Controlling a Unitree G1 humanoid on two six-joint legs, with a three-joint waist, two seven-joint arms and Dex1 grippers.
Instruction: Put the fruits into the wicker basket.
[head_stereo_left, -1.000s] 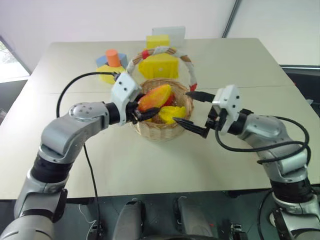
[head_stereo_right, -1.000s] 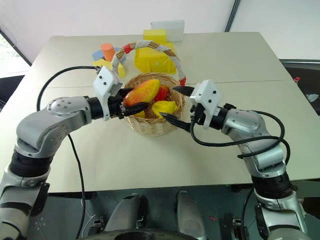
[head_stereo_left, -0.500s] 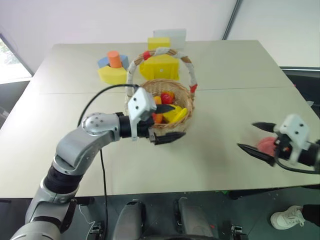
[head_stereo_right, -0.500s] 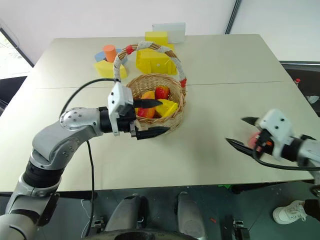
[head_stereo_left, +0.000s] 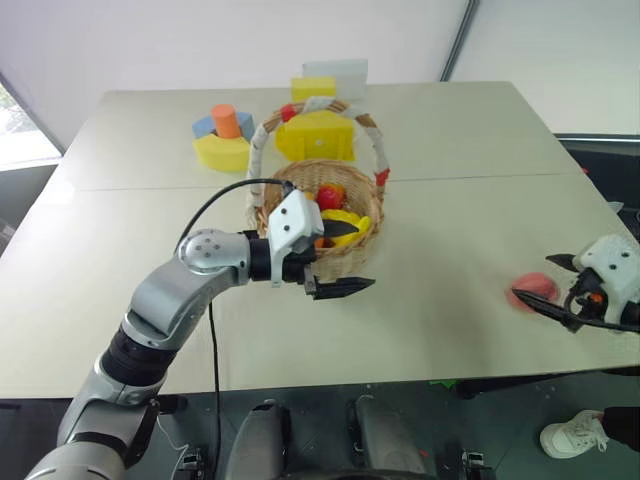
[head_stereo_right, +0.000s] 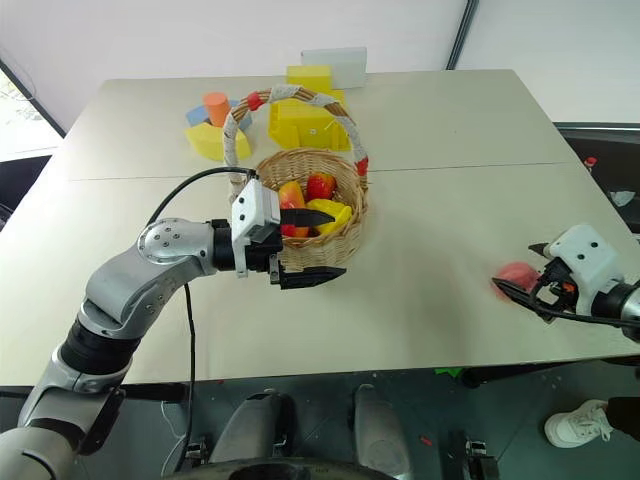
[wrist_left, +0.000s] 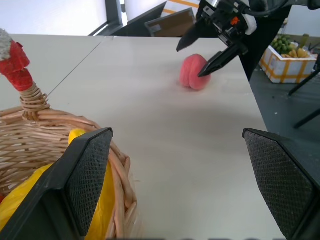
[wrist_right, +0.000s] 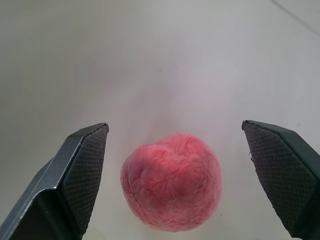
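Note:
The wicker basket (head_stereo_left: 340, 262) stands mid-table and holds several fruits, among them a red piece (head_stereo_left: 330, 196), a yellow banana (head_stereo_left: 348, 220) and an orange-red mango (head_stereo_right: 291, 195). My left gripper (head_stereo_left: 345, 258) is open and empty at the basket's front rim, pointing right. A pink peach (head_stereo_left: 535, 287) lies on the table near the front right edge. My right gripper (head_stereo_right: 512, 265) is open, its fingertips just short of the peach (wrist_right: 171, 187). The left wrist view also shows the peach (wrist_left: 195, 71) in front of those fingers.
Behind the basket sit foam blocks: a yellow block (head_stereo_left: 316, 133), a yellow arch (head_stereo_left: 222, 152) with an orange cylinder (head_stereo_left: 226, 118), a blue piece (head_stereo_left: 204, 126) and a white box (head_stereo_left: 335, 72). The table's front edge (head_stereo_left: 450, 372) runs close to the peach.
The mango that my left gripper held over the basket now lies inside it, and that gripper has drawn back empty. My right arm swung right and down, from the basket to the peach.

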